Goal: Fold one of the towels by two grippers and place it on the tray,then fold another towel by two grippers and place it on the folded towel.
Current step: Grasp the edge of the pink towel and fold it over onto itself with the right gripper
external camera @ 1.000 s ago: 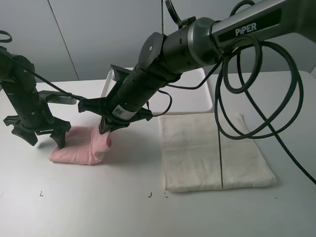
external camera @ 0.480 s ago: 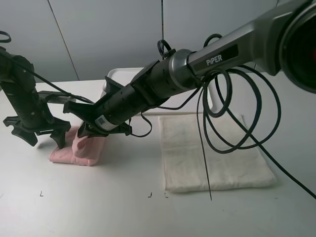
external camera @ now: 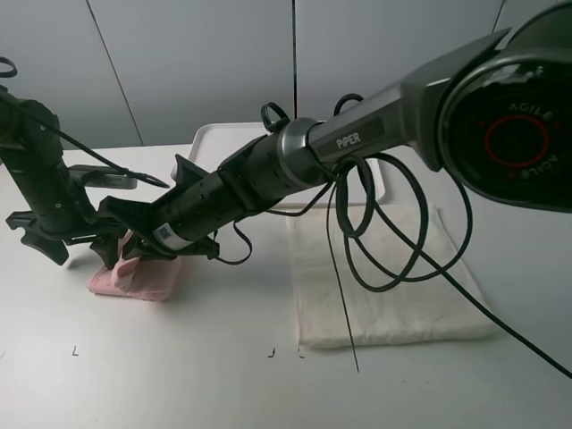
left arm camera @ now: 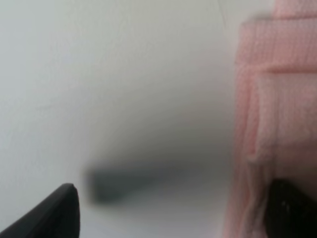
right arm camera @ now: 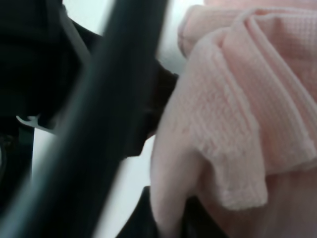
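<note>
1. At the far left of the high view, the left gripper (external camera: 76, 248) hangs low over the white worktop (external camera: 179, 375) with its fingers spread wide and holding nothing. Its wrist view adds detail on the left gripper (left arm camera: 178, 213): one dark tip sits over bare worktop (left arm camera: 99, 74) and the other sits at the edge of the pink towel (left arm camera: 277, 99).
2. The pink towel (external camera: 147, 281) lies on the worktop as a small folded pad, just beside the left gripper and well apart from the tray. The high view shows a flat pad with straight edges and a flap pulled up. The left wrist view shows stacked layers and a folded edge, though blurred.
3. The right arm reaches across the middle, and the right gripper (external camera: 132, 255) sits at the raised flap of the pad, its fingers pressed together and pinching the cloth. The right wrist view shows terry loops and a hanging fold of pink towel (right arm camera: 247, 99) very close. A blurred dark bar crosses that view, and I cannot tell what it is.
4. Only the high view shows the white tray (external camera: 219, 143). It sits at the back of the worktop, partly hidden by the right arm, and no towel shows on its visible part.
5. Also seen only in the high view, the cream towel (external camera: 411, 313) lies spread flat to the right, in front of the tray. Loops of black cable (external camera: 344, 268) hang across it.
</note>
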`<state>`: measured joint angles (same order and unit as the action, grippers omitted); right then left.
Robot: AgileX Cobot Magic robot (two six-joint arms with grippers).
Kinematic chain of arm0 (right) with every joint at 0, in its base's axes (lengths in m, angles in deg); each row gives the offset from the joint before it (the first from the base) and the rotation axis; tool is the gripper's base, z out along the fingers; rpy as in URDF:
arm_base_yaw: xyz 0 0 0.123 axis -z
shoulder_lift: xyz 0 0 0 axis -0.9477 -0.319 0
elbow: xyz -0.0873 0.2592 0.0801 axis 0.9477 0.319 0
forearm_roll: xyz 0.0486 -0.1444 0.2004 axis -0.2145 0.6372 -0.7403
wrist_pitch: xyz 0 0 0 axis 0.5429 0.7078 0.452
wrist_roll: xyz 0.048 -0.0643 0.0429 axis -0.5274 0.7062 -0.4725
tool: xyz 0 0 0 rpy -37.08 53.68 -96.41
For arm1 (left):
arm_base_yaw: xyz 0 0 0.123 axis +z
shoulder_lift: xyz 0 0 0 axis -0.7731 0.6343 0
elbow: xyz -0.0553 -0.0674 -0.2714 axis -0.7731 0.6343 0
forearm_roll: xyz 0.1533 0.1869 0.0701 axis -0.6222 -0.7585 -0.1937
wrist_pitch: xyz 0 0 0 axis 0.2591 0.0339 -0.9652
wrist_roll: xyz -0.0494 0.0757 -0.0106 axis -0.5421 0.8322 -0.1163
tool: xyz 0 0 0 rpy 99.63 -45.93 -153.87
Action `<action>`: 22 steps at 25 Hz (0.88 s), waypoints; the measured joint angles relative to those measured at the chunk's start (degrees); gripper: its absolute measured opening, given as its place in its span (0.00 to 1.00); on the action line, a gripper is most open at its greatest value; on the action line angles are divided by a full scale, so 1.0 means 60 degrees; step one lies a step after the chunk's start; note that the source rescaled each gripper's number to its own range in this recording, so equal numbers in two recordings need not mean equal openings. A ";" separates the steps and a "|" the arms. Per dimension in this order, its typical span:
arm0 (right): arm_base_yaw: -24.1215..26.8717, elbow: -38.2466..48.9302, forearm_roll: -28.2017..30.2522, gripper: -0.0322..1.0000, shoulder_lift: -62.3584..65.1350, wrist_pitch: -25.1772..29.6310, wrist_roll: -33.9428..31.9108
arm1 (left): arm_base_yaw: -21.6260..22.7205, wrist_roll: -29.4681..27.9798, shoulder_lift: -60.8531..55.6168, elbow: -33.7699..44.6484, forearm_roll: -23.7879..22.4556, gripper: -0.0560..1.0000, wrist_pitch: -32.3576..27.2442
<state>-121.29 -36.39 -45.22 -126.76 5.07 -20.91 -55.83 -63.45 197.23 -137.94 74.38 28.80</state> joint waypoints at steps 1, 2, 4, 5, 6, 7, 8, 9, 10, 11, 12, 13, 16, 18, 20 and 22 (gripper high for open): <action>-0.0022 0.0000 0.0024 0.06 -0.0021 -0.0028 -0.0036 | 0.0000 0.0017 0.0000 0.0000 0.0016 0.97 0.0000; -0.0022 -0.0018 0.0044 0.06 -0.0036 -0.0125 -0.0108 | 0.0000 0.0039 0.0000 0.0000 0.0016 0.97 0.0000; -0.0022 -0.0014 0.0148 0.06 -0.0060 -0.0212 -0.0198 | 0.0000 0.0039 0.0000 0.0000 0.0074 0.97 0.0000; -0.0022 -0.0014 0.0176 0.06 -0.0060 -0.0229 -0.0198 | 0.0000 0.0089 0.0000 0.0000 0.0148 0.97 0.0000; -0.0022 -0.0014 0.0197 0.06 -0.0060 -0.0237 -0.0219 | 0.0000 0.0173 0.0000 0.0000 0.0248 0.97 -0.0040; -0.0022 -0.0014 0.0214 0.06 -0.0060 -0.0253 -0.0234 | 0.0000 0.0251 0.0000 -0.0038 0.0389 0.97 -0.0104; -0.0022 -0.0014 0.0234 0.06 -0.0060 -0.0280 -0.0234 | 0.0000 0.0363 0.0000 -0.0061 0.0545 0.97 -0.0174; -0.0043 -0.0014 0.0234 0.06 -0.0060 -0.0298 -0.0234 | 0.0000 0.0461 0.0000 -0.0104 0.0670 0.97 -0.0258; -0.0043 -0.0014 0.0253 0.06 -0.0060 -0.0313 -0.0234 | 0.0000 0.0582 -0.0020 -0.0144 0.0786 0.97 -0.0322; -0.0043 -0.0014 0.0253 0.06 -0.0060 -0.0313 -0.0256 | 0.0000 0.0582 -0.0089 -0.0206 0.0887 0.97 -0.0379; -0.0043 -0.0014 0.0273 0.06 -0.0060 -0.0333 -0.0277 | 0.0000 0.0582 -0.0173 -0.0300 0.0887 0.97 -0.0430; -0.0043 -0.0014 0.0290 0.06 -0.0060 -0.0351 -0.0277 | 0.0000 0.0667 -0.0315 -0.0389 0.0887 0.97 -0.0477; -0.0043 -0.0014 0.0397 0.06 -0.0060 -0.0351 -0.0294 | 0.0000 0.0817 -0.0774 -0.0807 0.0887 0.97 -0.0572; -0.0043 -0.0014 0.0420 0.06 -0.0060 -0.0351 -0.0294 | 0.0000 0.0837 -0.0986 -0.1067 0.0887 0.97 -0.0726; -0.0043 -0.0014 0.0420 0.06 -0.0060 -0.0369 -0.0311 | 0.0000 0.0875 -0.1079 -0.1335 0.0887 0.97 -0.0892; -0.0043 -0.0014 0.0420 0.06 -0.0060 -0.0372 -0.0311 | 0.0000 0.0910 -0.1115 -0.1646 0.0887 0.97 -0.1075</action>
<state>-121.55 -36.47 -42.69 -127.12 2.84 -22.78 -55.83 -58.00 190.54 -147.81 79.70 22.35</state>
